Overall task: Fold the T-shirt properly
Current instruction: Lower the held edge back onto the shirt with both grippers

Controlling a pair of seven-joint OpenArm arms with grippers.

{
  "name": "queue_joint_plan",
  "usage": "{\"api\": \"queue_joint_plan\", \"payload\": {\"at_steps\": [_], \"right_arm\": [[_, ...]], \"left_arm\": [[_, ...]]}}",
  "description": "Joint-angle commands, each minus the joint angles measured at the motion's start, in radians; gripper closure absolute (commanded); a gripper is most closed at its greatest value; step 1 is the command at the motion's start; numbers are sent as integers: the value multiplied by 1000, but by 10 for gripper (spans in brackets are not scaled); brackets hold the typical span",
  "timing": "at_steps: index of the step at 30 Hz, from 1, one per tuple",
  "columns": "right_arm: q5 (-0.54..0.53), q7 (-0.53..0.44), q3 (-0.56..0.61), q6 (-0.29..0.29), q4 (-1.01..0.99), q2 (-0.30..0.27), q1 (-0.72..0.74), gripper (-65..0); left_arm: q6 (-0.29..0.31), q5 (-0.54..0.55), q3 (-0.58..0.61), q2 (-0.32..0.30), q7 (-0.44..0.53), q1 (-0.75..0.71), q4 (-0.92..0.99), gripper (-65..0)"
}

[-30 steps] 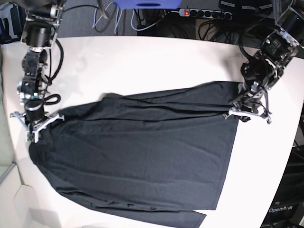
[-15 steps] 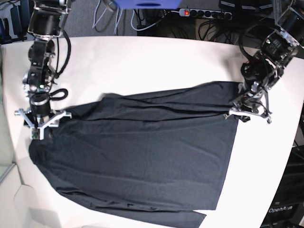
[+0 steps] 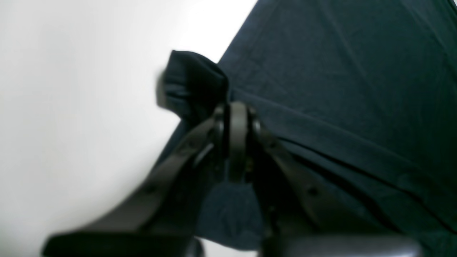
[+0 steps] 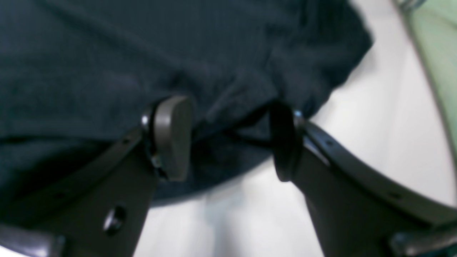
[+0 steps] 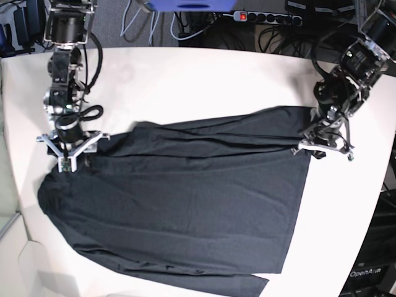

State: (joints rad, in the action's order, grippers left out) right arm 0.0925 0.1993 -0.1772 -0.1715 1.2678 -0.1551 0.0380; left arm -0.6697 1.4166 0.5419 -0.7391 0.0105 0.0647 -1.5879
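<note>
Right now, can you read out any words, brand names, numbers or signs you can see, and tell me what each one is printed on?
"OpenArm", white letters on the dark robot base panel at the base view's lower right corner; its last letters are too blurred to be sure of.
The plain dark charcoal long-sleeved T-shirt carries no print.
The black power strip with a red switch behind the white table shows no readable marking.

base: high overhead, looking down on the whole bench (image 5: 198,80)
wrist views: close, along each arm's jaws
shared: T-shirt (image 5: 185,204) edges
</note>
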Motion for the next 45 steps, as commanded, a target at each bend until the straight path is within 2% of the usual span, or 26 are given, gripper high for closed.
{"api": "queue_joint_plan", "payload": {"at_steps": [1,8,12,14,18,20,32,35,45], "right_arm": [[-1,-28,-5,0,6,-14,32,-362],[-1,-28,-5,0,-66,-30,59,-362],[-1,-28,-2,0,-66,-30,59,-331],[-1,-30,-2,0,-66,-30,59,-267],[-1,-34,-6,0,-66,-30,70,-69],[-1,-31,-8,0,-66,-30,79,0],[-1,-34,-11,0,-56,-79,81,-2],[-1,-30,-11,0,-20,-93,79,-2],[-1,-30,-11,0,-10,-113,81,-2]], "left_arm": [[6,-15,-13,-17,21,19,-15,0],[6,-15,-13,-17,21,19,-15,0],[6,-15,-13,-15,21,19,-15,0],[6,-15,-13,-15,21,19,-15,0],[6,-15,-13,-15,21,19,-15,0],[6,-15,-13,-15,21,19,-15,0],[6,-15,-9,-12,21,14,-16,0],[6,-15,-10,11,19,13,-16,0],[6,-15,-7,16,19,13,-53,0]]}}
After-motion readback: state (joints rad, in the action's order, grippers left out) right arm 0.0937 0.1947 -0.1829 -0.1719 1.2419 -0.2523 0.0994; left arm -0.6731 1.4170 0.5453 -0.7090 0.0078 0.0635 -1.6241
